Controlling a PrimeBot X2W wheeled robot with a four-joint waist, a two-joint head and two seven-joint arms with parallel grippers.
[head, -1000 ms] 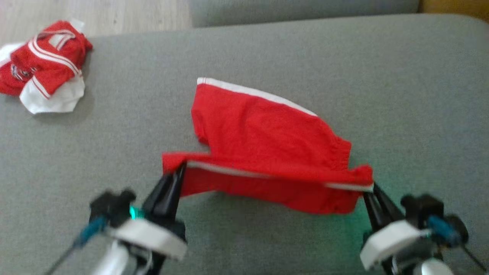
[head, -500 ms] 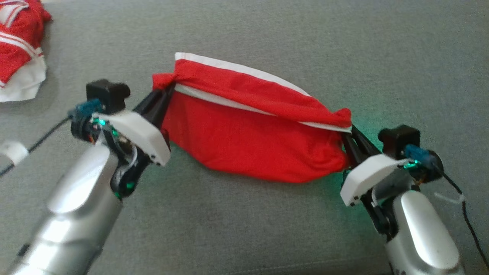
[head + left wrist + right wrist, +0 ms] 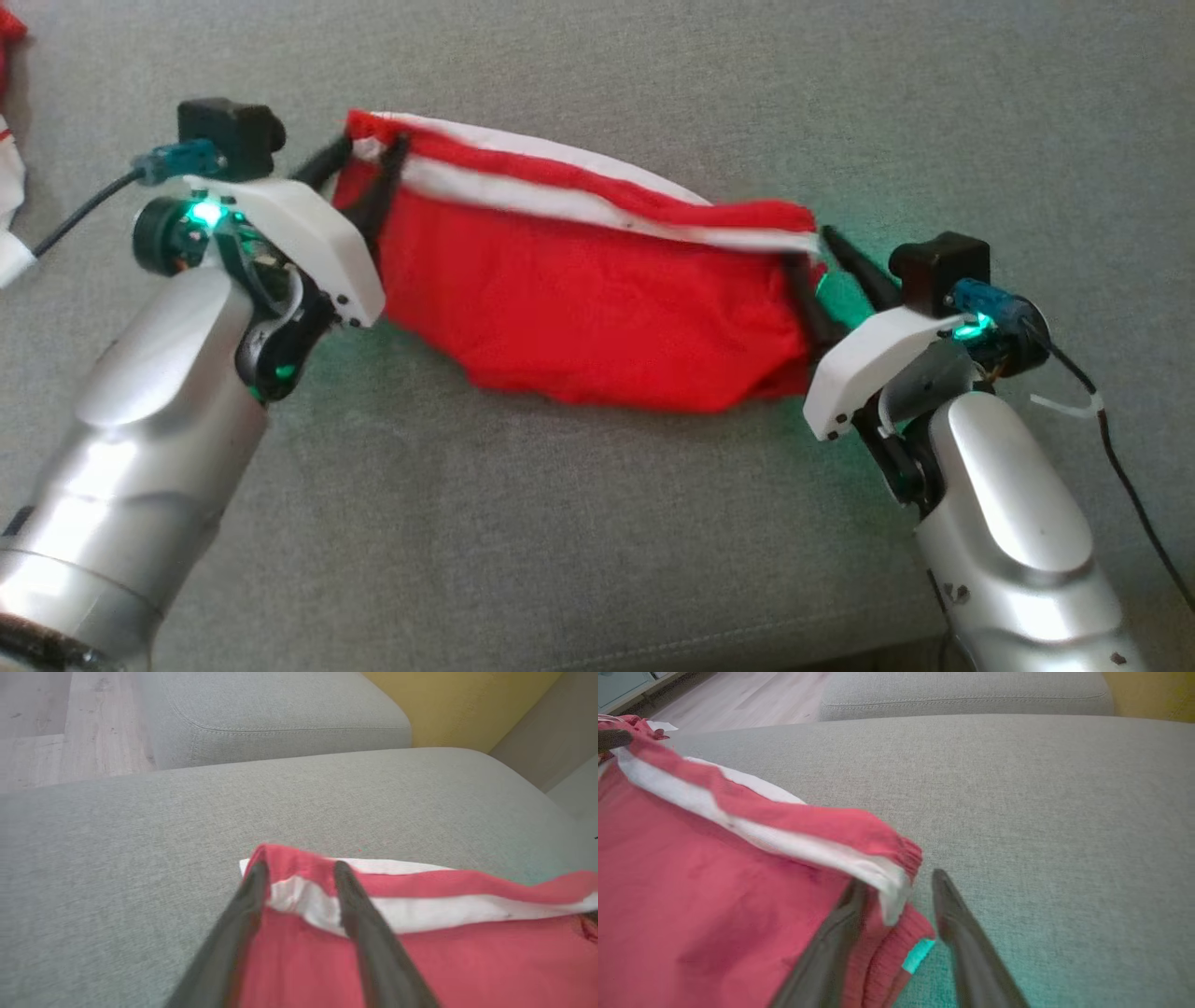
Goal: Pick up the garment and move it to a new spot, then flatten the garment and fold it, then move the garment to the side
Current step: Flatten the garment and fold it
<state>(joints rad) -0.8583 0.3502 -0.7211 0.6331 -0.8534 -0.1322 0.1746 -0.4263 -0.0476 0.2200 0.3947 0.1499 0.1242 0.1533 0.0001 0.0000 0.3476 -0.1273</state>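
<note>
The red shorts (image 3: 597, 299) lie on the grey sofa cushion (image 3: 597, 541). They are doubled over, so the upper layer covers the lower one and two white stripes run close together along the far edge. The long axis of the shorts goes from the robot's left to its right, a little slanted: the left end is farther from the robot and the right end is nearer.

The left tool (image 3: 371, 149) is at the left end. Its two fingers stand apart, one on each side of the striped corner. In the left wrist view the cloth between them looks loose, not pinched. The right tool (image 3: 810, 250) is at the right end, by the elastic waistband. It is also open: one finger touches the cloth and the other is over bare cushion just beside it.

So the shorts lie between the two tools, and neither arm is clearly nearer; each one has its own end. I judge that the fold is laid and the move to the side comes next. For this, both tools need to close on the two ends together, otherwise the shorts may sag in the middle and the fold may open.
</note>
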